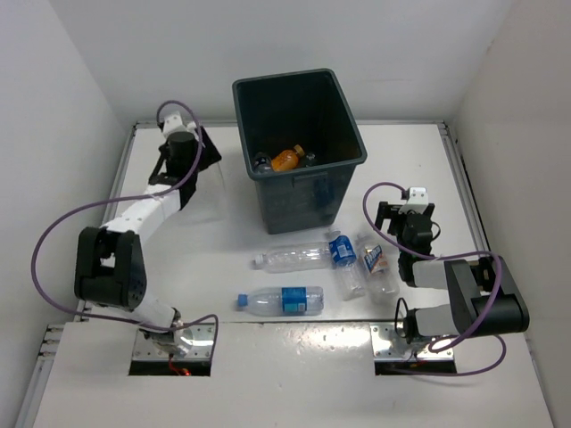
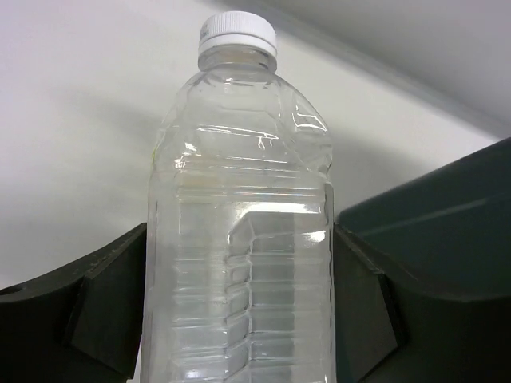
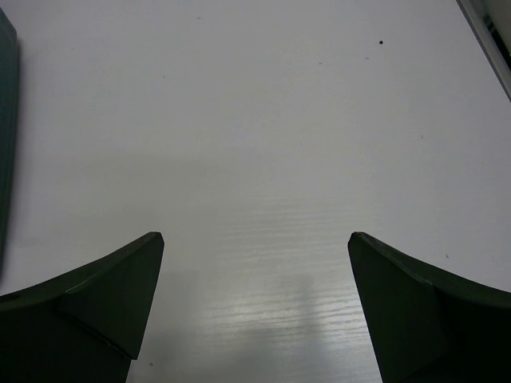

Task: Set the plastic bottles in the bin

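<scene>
Holding unlabelled clear bottle (image 2: 239, 159), cap pointing away from wrist, left hand (image 2: 241, 263) clamped on both sides; bin (image 1: 299, 201) just to its right. Right hand (image 3: 255, 239) wide open, empty, over desk (image 3: 255, 96).

We are reading no text anywhere; the labels on the plastic bottles (image 1: 302, 300) are showing too blurred.
</scene>
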